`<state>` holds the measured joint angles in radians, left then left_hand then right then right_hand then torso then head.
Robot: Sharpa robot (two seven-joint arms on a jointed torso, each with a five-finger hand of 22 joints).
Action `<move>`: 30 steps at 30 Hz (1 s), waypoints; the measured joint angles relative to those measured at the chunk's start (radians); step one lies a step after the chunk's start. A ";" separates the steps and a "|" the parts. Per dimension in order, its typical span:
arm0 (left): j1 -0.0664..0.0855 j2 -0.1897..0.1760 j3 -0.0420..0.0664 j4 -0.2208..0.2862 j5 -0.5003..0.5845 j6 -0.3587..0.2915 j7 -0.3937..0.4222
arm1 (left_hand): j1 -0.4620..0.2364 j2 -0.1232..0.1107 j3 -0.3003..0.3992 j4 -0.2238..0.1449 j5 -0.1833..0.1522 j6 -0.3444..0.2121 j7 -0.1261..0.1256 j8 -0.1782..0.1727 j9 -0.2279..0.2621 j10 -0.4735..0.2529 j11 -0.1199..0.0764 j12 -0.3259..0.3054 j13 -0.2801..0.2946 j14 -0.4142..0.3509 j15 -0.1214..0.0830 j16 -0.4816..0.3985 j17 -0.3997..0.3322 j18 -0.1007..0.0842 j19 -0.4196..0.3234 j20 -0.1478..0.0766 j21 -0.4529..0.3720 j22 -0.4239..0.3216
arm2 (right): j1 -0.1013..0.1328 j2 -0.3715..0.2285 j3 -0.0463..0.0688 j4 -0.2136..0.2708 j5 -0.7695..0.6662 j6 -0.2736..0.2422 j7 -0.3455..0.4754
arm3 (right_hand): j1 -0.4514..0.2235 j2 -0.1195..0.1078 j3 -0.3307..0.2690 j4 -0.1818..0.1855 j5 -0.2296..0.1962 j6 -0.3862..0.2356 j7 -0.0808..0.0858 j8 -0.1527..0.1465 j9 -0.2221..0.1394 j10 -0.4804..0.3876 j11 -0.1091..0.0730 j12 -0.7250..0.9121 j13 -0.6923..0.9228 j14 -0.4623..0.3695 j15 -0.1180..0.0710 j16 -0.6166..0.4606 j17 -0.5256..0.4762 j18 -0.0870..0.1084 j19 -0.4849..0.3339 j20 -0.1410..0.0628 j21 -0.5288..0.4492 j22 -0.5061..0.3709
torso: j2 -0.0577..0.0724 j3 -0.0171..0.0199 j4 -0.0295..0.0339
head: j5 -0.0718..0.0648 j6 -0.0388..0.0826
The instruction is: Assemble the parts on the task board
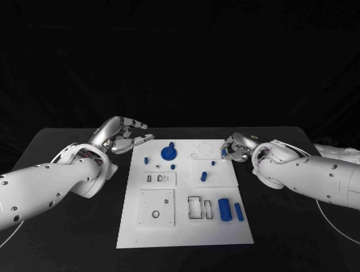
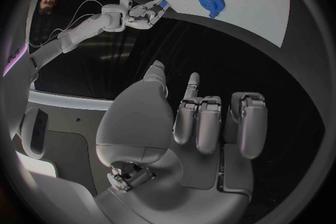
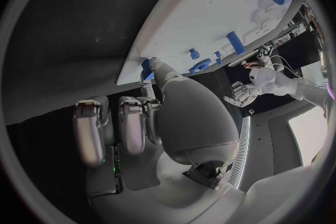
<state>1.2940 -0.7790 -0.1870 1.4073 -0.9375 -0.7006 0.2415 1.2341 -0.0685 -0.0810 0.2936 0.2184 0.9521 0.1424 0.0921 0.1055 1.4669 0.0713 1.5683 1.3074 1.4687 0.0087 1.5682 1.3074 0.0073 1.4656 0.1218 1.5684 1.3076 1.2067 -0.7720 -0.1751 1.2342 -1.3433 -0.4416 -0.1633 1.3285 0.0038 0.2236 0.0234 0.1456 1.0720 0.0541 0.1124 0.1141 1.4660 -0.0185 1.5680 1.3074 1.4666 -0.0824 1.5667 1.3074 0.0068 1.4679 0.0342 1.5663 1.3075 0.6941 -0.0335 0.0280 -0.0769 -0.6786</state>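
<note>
The task board (image 1: 188,195) is laid on the black tabletop (image 1: 65,147) between the two hands. The left hand (image 1: 121,136) is held just beside the board's far left corner, its fingers curled in with nothing seen in them; in the left wrist view the bare palm and bent fingers are shown above dark tabletop. The right hand (image 1: 237,148) is set at the board's far right edge, and a small blue part (image 1: 225,151) is seen at its fingertips; in the right wrist view that blue part (image 3: 146,69) sits right at the fingertip, against the board's edge, so it is judged to be pinched, though the contact is partly hidden. A blue gear (image 1: 169,152) stands just inboard of the left hand, and a blue cylinder (image 1: 225,208) lies on the near part of the board, well away from both hands. The main risk from here is judged to lie in the right hand's small pinch: a part this size, held only at the tips, could be twisted or dropped if it is pressed against the board's edge, and could roll off onto the dark tabletop. The loose parts nearby could also be knocked if either hand is swept low across the board.
</note>
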 measured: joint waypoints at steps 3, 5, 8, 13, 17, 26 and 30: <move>0.000 0.000 0.000 0.000 0.000 0.000 0.000 | 0.000 0.000 0.000 0.000 0.000 0.000 0.000 0.000 0.000 0.000 0.000 0.000 0.000 0.000 0.000 0.000 0.000 0.000 0.000 0.000 0.000 0.000 | 0.001 -0.006 0.000 0.017 0.006 -0.019 0.008 | 0.001 0.001 -0.001 -0.001 0.006 0.001 0.000 0.000 0.000 0.000 0.000 0.000 0.000 0.000 0.000 0.000 0.000 0.000 0.000 0.000 0.000 0.000 | -0.001 0.0000 -0.0004 | 0.001 0.000; 0.000 0.000 0.000 -0.001 0.000 0.000 0.000 | 0.000 0.000 0.000 0.000 0.000 0.000 0.000 0.000 0.000 0.000 0.000 0.000 0.000 0.000 0.000 0.000 0.000 0.000 0.000 0.000 0.000 0.000 | 0.004 -0.010 0.000 0.030 0.011 -0.031 0.012 | 0.004 0.004 -0.004 -0.004 0.006 0.003 0.001 0.000 0.000 0.000 0.000 0.000 0.000 -0.004 0.004 0.000 0.000 0.000 0.000 0.000 0.000 0.000 | -0.002 0.0000 -0.0006 | 0.002 -0.001; 0.000 0.001 0.000 -0.002 0.000 0.000 0.000 | 0.000 0.000 0.000 0.000 0.000 0.000 0.000 0.000 0.000 0.000 0.000 0.000 0.000 0.000 0.000 0.000 0.000 0.000 0.000 0.000 0.000 0.000 | 0.021 -0.020 0.000 0.065 0.027 -0.051 0.020 | 0.005 0.005 -0.002 -0.007 0.008 0.003 0.001 0.000 0.000 0.001 0.001 0.000 0.000 -0.003 0.004 0.000 0.000 0.000 0.000 0.000 0.000 0.000 | -0.002 -0.0001 -0.0006 | 0.005 -0.001; -0.003 0.002 -0.001 -0.007 0.000 0.000 0.000 | 0.000 0.000 0.000 0.000 0.000 0.000 0.000 0.000 0.000 0.000 0.000 0.000 0.000 0.000 0.000 0.000 0.000 0.000 0.000 0.000 0.000 0.000 | 0.055 -0.034 0.001 0.147 0.057 -0.067 0.023 | 0.007 0.006 -0.001 -0.007 0.011 0.003 0.001 -0.001 0.000 -0.001 0.007 0.000 0.000 0.000 0.007 0.000 0.000 0.000 0.000 0.000 0.000 0.000 | -0.003 0.0002 -0.0003 | 0.017 -0.001; -0.004 0.006 -0.002 -0.013 0.000 0.000 0.000 | 0.000 0.000 0.000 0.000 0.000 0.000 0.000 0.000 0.000 0.000 0.000 0.000 0.000 0.000 0.000 0.000 0.000 0.000 0.000 0.000 0.000 0.000 | 0.073 -0.037 0.002 0.217 0.076 -0.067 0.017 | 0.015 0.002 -0.003 -0.009 0.017 0.003 0.001 -0.001 0.000 0.001 0.008 0.000 0.000 0.000 0.007 0.000 0.000 0.000 0.000 0.000 0.000 0.000 | -0.004 -0.0002 0.0000 | 0.030 -0.001; -0.007 0.009 -0.019 -0.018 0.000 0.000 0.000 | 0.000 0.000 0.000 0.000 0.000 0.000 0.000 0.000 0.000 0.000 0.000 0.000 0.000 0.000 0.000 0.000 0.000 0.000 0.000 0.000 0.000 0.000 | 0.079 -0.008 0.001 0.314 0.094 -0.040 -0.014 | 0.019 0.002 -0.001 -0.013 0.021 0.005 0.002 -0.007 -0.001 -0.001 0.013 0.000 0.000 0.000 0.007 0.000 0.000 0.000 -0.004 0.004 0.000 0.000 | -0.014 -0.0024 0.0045 | 0.044 -0.011; -0.007 0.010 -0.023 -0.021 0.000 0.000 -0.001 | 0.000 0.000 0.000 0.000 0.000 0.000 0.000 0.000 0.000 0.000 0.000 0.000 0.000 0.000 0.000 0.000 0.000 0.000 0.000 0.000 0.000 0.000 | 0.079 0.017 0.001 0.341 0.094 -0.022 -0.038 | 0.019 0.002 -0.002 -0.013 0.021 0.005 0.002 -0.010 -0.002 -0.001 0.013 0.000 0.000 -0.001 0.013 0.000 0.000 0.000 -0.004 0.004 0.000 0.000 | -0.018 -0.0035 0.0067 | 0.049 -0.019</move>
<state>1.2868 -0.7694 -0.2100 1.3867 -0.9376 -0.7003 0.2407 1.2341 -0.0684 -0.0809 0.2936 0.2184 0.9521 0.1424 0.0921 0.1056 1.4669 0.0713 1.5683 1.3073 1.4687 0.0087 1.5682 1.3073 0.0073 1.4656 0.1218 1.5684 1.3075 1.2856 -0.7547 -0.1741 1.5756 -1.2491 -0.4636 -0.2017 1.3471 0.0059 0.2221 0.0102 0.1667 1.0772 0.0561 0.1029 0.1123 1.4649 -0.0052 1.5680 1.3073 1.4653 -0.0691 1.5667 1.3073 0.0068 1.4642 0.0379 1.5663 1.3073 0.6759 -0.0369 0.0347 -0.0276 -0.6972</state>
